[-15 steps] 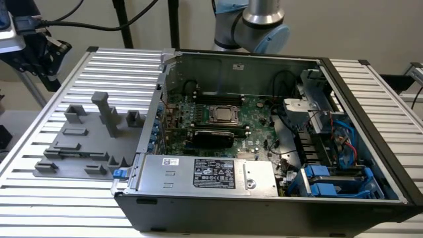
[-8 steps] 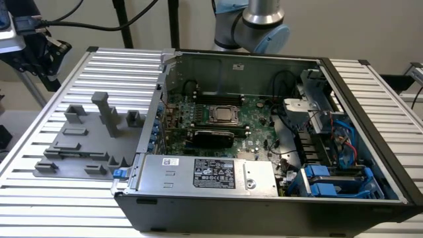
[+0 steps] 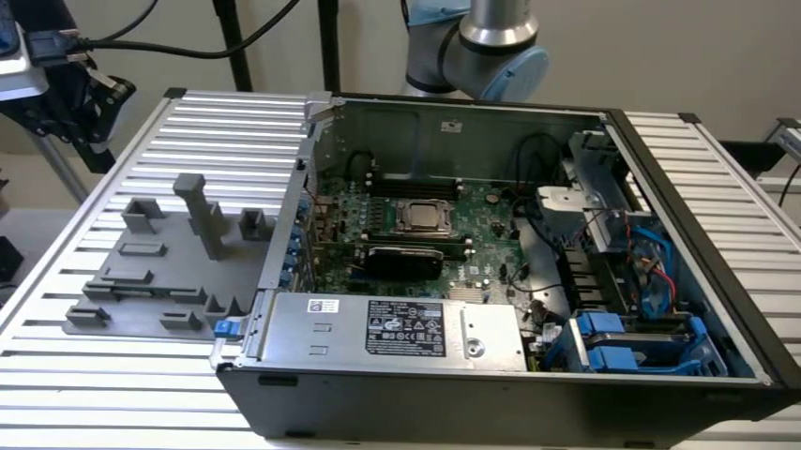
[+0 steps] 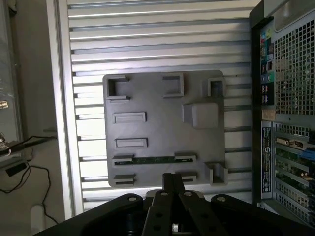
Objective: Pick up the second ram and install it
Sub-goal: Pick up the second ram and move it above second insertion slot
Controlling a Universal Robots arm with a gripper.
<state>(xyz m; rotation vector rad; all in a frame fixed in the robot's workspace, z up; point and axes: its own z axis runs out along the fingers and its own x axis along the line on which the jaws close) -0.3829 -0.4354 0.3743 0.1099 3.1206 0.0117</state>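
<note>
The second ram (image 4: 153,159) is a thin dark-green stick. It stands on its edge between two small holders on the grey fixture plate (image 4: 162,128), which lies on the slatted table beside the open computer case (image 3: 501,281). My gripper (image 4: 173,183) hangs above the plate's edge, a short way from the stick and not touching it. Its two fingers are pressed together with nothing between them. Inside the case, the motherboard (image 3: 482,230) shows long black memory slots (image 3: 414,176) behind the processor socket (image 3: 426,217).
Grey fixture blocks, one a tall post (image 3: 201,211), rise from the fixture plate (image 3: 150,281). The case's rear wall (image 4: 290,98) stands close beside the plate. Cables and a stand (image 3: 75,84) are at the exterior view's far left, and the arm's base (image 3: 494,42) is behind the case.
</note>
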